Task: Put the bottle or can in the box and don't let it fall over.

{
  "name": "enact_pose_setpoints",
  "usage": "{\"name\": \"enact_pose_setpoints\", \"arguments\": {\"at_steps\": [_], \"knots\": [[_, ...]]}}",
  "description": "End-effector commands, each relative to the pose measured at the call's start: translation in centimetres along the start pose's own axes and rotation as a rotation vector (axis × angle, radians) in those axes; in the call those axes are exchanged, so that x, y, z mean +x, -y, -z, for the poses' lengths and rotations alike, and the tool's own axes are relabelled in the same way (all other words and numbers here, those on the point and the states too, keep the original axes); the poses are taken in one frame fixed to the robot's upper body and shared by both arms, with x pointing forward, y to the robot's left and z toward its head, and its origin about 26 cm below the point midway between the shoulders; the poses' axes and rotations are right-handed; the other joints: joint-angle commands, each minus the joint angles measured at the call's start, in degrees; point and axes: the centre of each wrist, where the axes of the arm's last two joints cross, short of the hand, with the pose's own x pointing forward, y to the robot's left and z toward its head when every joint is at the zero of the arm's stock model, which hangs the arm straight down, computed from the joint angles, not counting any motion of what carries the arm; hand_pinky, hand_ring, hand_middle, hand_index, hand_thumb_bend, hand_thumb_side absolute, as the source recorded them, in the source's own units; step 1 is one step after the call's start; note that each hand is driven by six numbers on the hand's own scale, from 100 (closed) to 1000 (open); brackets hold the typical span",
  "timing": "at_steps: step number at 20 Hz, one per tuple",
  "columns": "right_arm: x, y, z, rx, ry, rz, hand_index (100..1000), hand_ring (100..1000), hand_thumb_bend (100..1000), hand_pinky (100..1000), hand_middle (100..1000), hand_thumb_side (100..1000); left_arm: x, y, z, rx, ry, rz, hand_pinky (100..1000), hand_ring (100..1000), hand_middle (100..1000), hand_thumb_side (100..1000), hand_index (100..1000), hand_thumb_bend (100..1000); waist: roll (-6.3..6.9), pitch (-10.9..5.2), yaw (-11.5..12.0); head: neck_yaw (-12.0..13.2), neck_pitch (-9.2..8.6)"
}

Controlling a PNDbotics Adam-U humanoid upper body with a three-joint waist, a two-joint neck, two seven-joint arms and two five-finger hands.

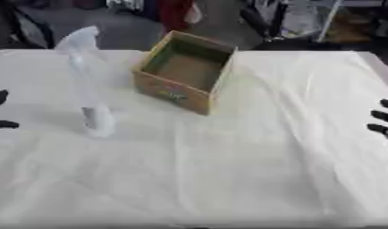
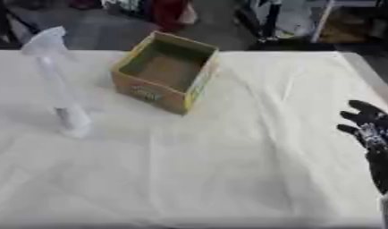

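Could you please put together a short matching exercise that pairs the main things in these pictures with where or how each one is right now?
Things:
1. bottle
2. box
3. left hand
4. right hand

States or places:
A. open-topped and empty, on the far middle of the table
B. fingers spread at the right edge of the table, holding nothing
C. standing upright on the cloth, to the left of the box
D. only dark fingertips showing at the left edge of the left eye view

Pairs: 1-C, 2-A, 3-D, 4-B
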Motion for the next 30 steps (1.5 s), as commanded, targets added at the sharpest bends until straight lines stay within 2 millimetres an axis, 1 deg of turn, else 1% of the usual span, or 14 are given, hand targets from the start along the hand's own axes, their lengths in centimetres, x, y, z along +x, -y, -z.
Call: {"name": "enact_pose_setpoints", "arguments": {"at_steps": [1, 9, 14, 16, 20, 23, 27, 30], "knots": [[0.7, 0.3, 0.3, 0.008, 0.022, -0.016, 827, 844, 100, 769, 863, 540, 0.7, -1.2, 0.4, 0.001, 0.016, 0.031, 687, 1000, 914, 927, 1000, 226, 0.20, -0.39, 0.0, 0.0, -0.21], [0.7, 0.3, 0.3, 0.008, 0.020, -0.013, 827, 844, 100, 769, 864, 541, 0.9, -1.5, 0.8, -0.005, 0.028, 0.028, 686, 1000, 914, 925, 1000, 227, 0.19, -0.35, 0.0, -0.1, -0.19], [0.6, 0.3, 0.3, 0.013, 0.018, -0.014, 827, 844, 100, 768, 864, 542, 0.6, -2.1, 1.7, -0.040, 0.024, -0.005, 683, 1000, 915, 941, 1000, 241, 0.23, -0.23, -0.1, -0.1, -0.34], [0.6, 0.3, 0.3, 0.014, 0.017, -0.015, 827, 844, 100, 768, 864, 542, 0.5, -2.7, 2.4, -0.064, 0.030, 0.003, 685, 1000, 914, 953, 1000, 243, 0.27, -0.14, -0.3, 0.0, -0.31], [0.6, 0.4, 0.2, 0.016, 0.016, -0.017, 827, 844, 100, 769, 865, 543, 0.2, -4.1, 3.9, -0.113, 0.048, 0.050, 691, 1000, 910, 959, 1000, 214, 0.30, -0.02, -0.8, 0.1, -0.38], [0.5, 0.3, 0.2, 0.022, 0.015, -0.017, 827, 844, 100, 769, 865, 543, 0.2, -5.0, 5.5, -0.156, 0.072, 0.097, 695, 1000, 907, 958, 1000, 199, 0.35, 0.03, -1.2, 0.2, -0.38], [0.5, 0.2, 0.3, 0.029, 0.015, -0.015, 827, 845, 100, 769, 865, 544, 0.5, -5.6, 7.7, -0.203, 0.119, 0.135, 702, 1000, 904, 955, 1000, 185, 0.37, -0.02, -1.7, 0.4, -0.43], [0.4, 0.2, 0.3, 0.034, 0.014, -0.013, 827, 845, 100, 769, 865, 544, 0.9, -5.6, 9.3, -0.241, 0.160, 0.158, 707, 1000, 902, 957, 1000, 178, 0.41, -0.08, -1.9, 0.6, -0.52]]}}
